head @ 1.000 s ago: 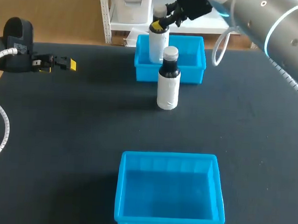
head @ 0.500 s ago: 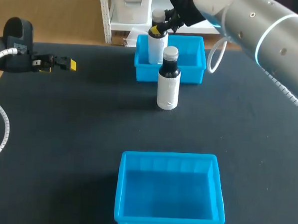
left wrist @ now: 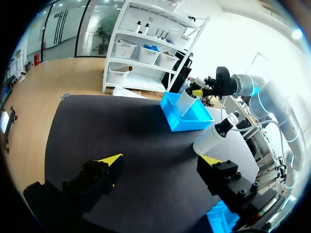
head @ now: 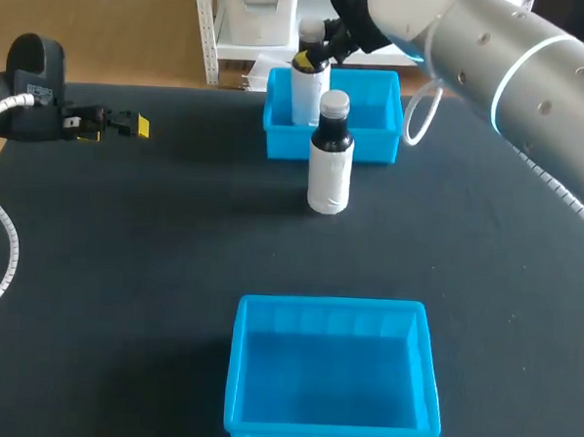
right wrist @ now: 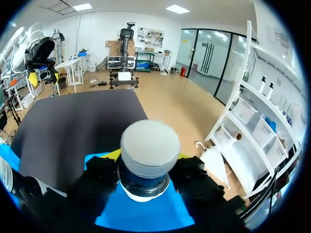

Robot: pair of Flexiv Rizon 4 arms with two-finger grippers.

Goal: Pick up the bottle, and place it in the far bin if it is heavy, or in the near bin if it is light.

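— Item one: your right hand [head: 311, 55]?
— Clamped on the neck of a bottle [head: 308, 94], its base down in the far bin [head: 382, 137]
— Item two: your left hand [head: 132, 125]?
— Fingers wide, holding nothing; second bottle [head: 328, 176] stands on the desk [head: 123, 268] just before that bin

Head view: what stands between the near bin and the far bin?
One upright bottle, just before the far bin; otherwise bare table down to the near bin. The head view shows this.
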